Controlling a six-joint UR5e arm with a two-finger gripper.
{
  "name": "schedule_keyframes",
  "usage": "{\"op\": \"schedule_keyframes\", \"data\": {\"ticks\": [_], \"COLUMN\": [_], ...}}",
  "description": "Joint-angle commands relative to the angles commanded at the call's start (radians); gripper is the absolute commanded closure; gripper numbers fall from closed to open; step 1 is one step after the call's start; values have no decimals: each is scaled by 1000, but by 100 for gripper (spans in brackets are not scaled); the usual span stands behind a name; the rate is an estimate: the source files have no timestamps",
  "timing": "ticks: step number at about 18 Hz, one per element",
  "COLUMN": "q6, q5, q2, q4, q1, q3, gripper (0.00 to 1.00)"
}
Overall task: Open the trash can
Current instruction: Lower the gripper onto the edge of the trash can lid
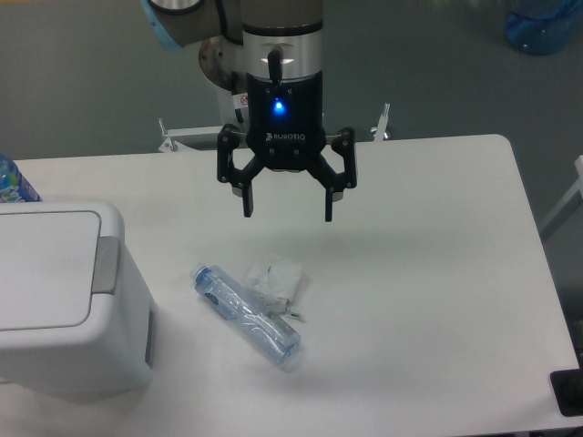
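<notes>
Camera view from above and in front is showing a white table with the arm's black gripper hanging over its rear middle, fingers pointing down and spread wide with nothing between them; a blue light is glowing on the gripper's body. One fingertip is sitting to the picture's left and the other to the right, both clear of the tabletop and casting a faint shadow below. The trash can, a big boxy white bin with rounded corners, is standing at the left edge of the table, partly running out of the picture; its flat inset lid panel is lying closed, and the grey push tab is showing on the lid's side nearest the middle of the table. The gripper is well apart from the bin, up and to the right of it. Between them, nearer the front, a crushed clear plastic bottle is lying on its side, slanting from upper left to lower right, with a crumpled clear wrapper touching its upper side. A blue-labelled bottle is peeking in at the far left behind the bin.
</notes>
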Motion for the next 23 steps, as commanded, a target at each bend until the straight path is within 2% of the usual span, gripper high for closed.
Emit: {"op": "schedule_keyframes", "data": {"ticks": [7, 11, 19, 23], "q6": [-121, -206, -278, -318], "q5": [-2, -2, -2, -2], "q2": [-43, -63, -89, -94], "q4": [6, 52, 52, 66], "q1": [-63, -95, -184, -206], "q3": [3, -3, 0, 0], "gripper": [0, 0, 0, 0]}}
